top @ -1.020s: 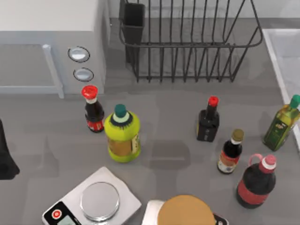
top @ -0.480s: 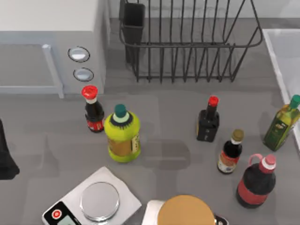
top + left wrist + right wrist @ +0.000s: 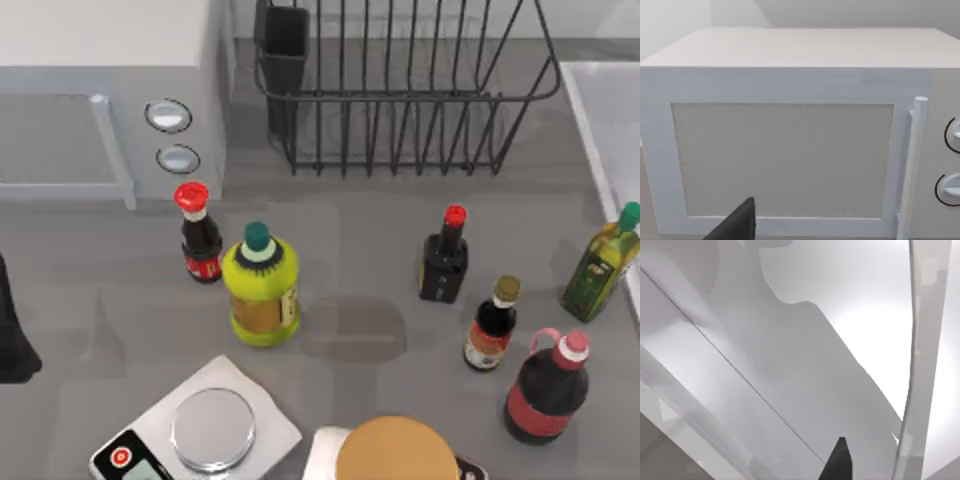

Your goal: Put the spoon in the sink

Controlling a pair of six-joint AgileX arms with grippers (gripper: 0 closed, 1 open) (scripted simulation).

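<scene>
The sink (image 3: 608,110) occupies the desk's (image 3: 360,250) far right edge. Left arm (image 3: 12,330) sits at the left edge. Finger state of both grippers: cannot tell.

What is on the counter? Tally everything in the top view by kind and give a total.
Bottles: 6, red-capped dark bottle, yellow-green bottle, black bottle, gold-capped bottle, olive oil bottle, round dark red bottle
Microwave: 1
Dish rack: 1
Kitchen scale: 1
Sink: 1
Brown round-topped thing: 1
Total: 11
</scene>
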